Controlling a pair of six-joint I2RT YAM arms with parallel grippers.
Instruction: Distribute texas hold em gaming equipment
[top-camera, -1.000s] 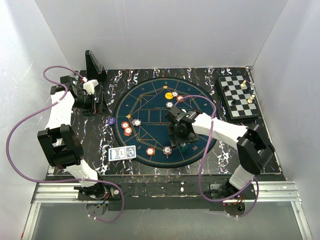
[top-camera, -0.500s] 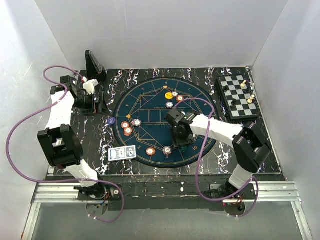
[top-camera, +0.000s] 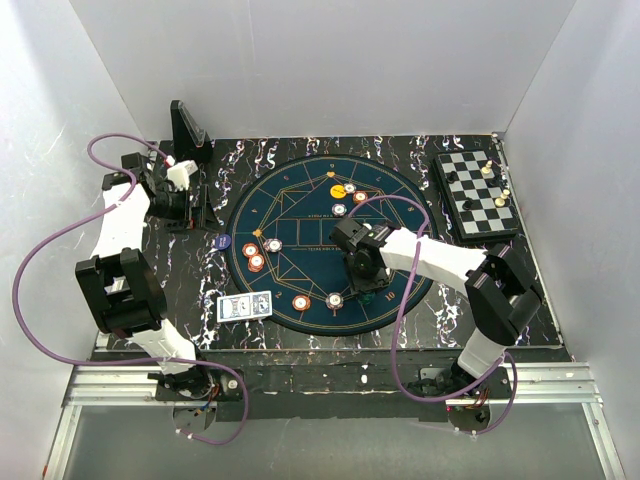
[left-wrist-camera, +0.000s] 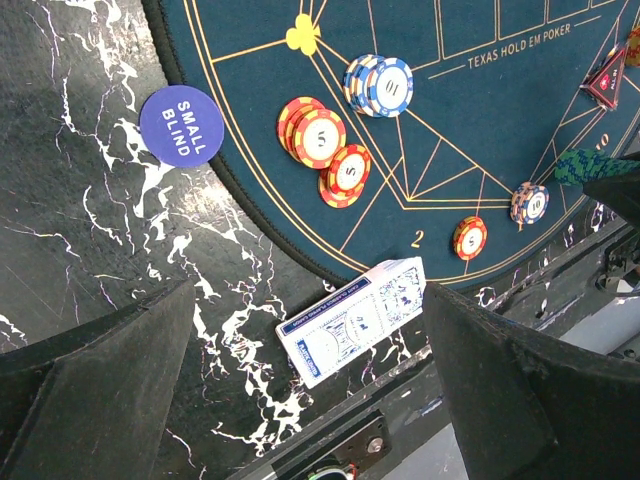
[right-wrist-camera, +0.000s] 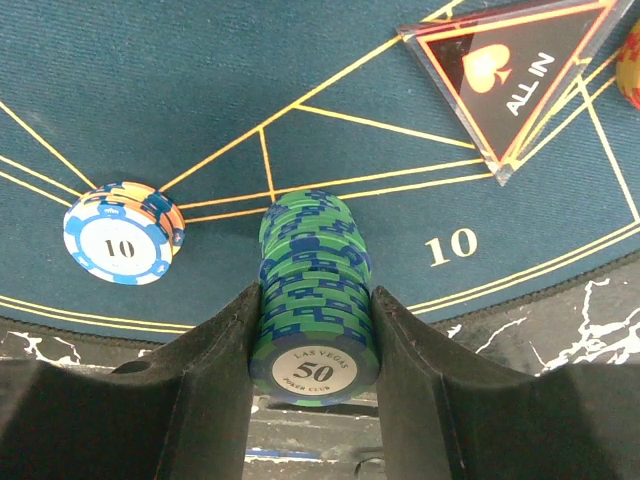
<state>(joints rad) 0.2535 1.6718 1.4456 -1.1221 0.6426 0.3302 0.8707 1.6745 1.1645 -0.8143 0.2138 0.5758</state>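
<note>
My right gripper (right-wrist-camera: 315, 345) is shut on a stack of green-and-blue "50" poker chips (right-wrist-camera: 315, 300), whose lower end meets the round dark-blue mat (top-camera: 300, 215) by the "10" mark. In the top view this gripper (top-camera: 364, 272) is over the mat's near right. A blue-white "10" chip stack (right-wrist-camera: 118, 245) lies to its left and the red "ALL IN" triangle marker (right-wrist-camera: 510, 60) lies beyond. My left gripper (left-wrist-camera: 310, 390) is open and empty, high above the blue-backed card deck (left-wrist-camera: 350, 318). In the top view it (top-camera: 197, 207) is at the back left.
Orange chips (left-wrist-camera: 320, 140), blue-white chips (left-wrist-camera: 380, 85) and a blue "SMALL BLIND" disc (left-wrist-camera: 181, 125) lie at the mat's left. A yellow disc (top-camera: 339, 190) lies at its back. The chessboard (top-camera: 477, 193) sits back right, and a black stand (top-camera: 188, 128) back left.
My right gripper has moved a little toward the mat's near edge with the green chip stack, and its elbow has drawn in. The left arm has hardly moved.
</note>
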